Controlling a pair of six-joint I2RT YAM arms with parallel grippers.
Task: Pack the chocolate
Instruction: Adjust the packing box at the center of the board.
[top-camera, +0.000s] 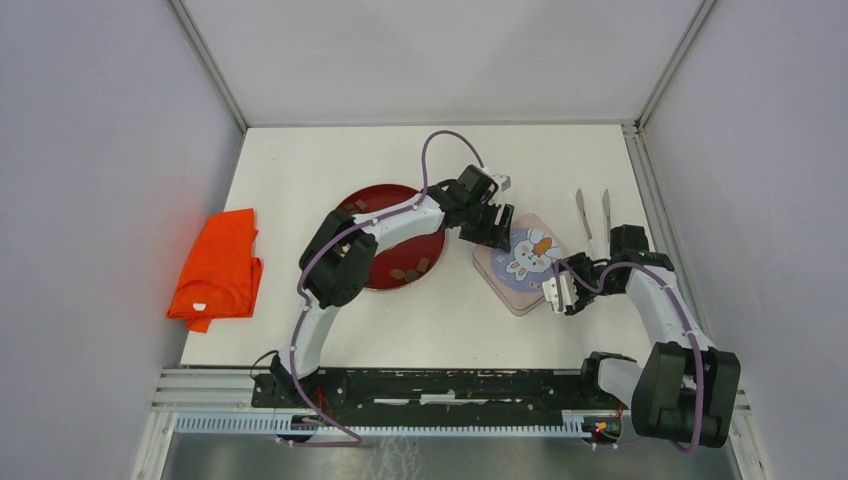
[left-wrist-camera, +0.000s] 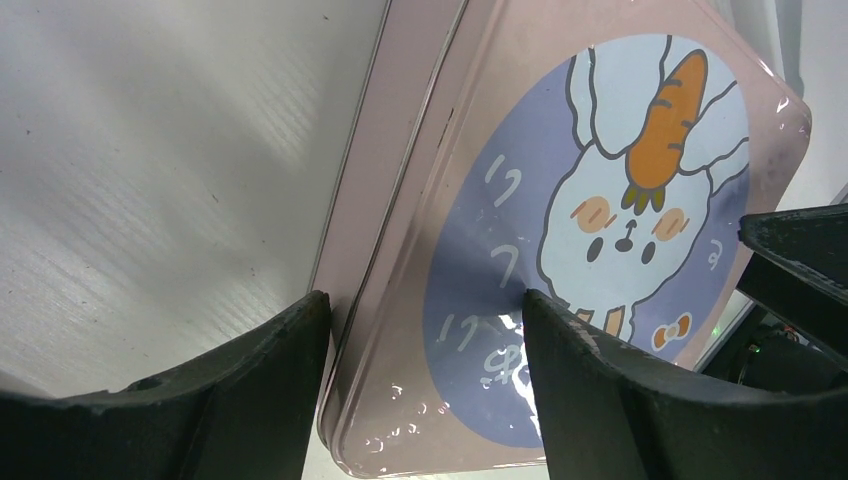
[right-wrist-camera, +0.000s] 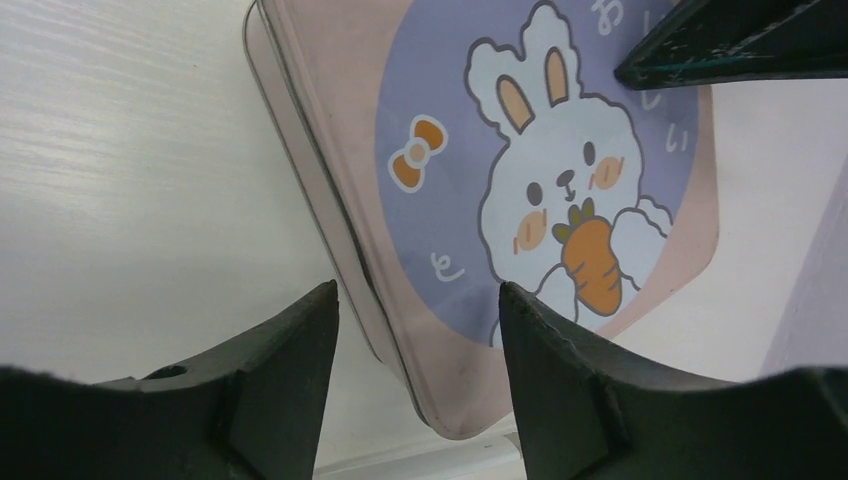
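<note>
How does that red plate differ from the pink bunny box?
The plate is round and dark red; the box is a pale pink rounded rectangle. The plate lies open with brown chocolate pieces on it; the box is shut under its rabbit lid. The left gripper and right gripper each straddle an edge of the box, not the plate. Both lie flat on the table.

The top external camera looks steeply down from above and behind the arm bases, taking in the whole table (top-camera: 450, 330) from afar. Both wrist cameras sit very close over the rabbit-printed lid (left-wrist-camera: 600, 200), facing it from opposite sides. All three views share that lid.
</note>
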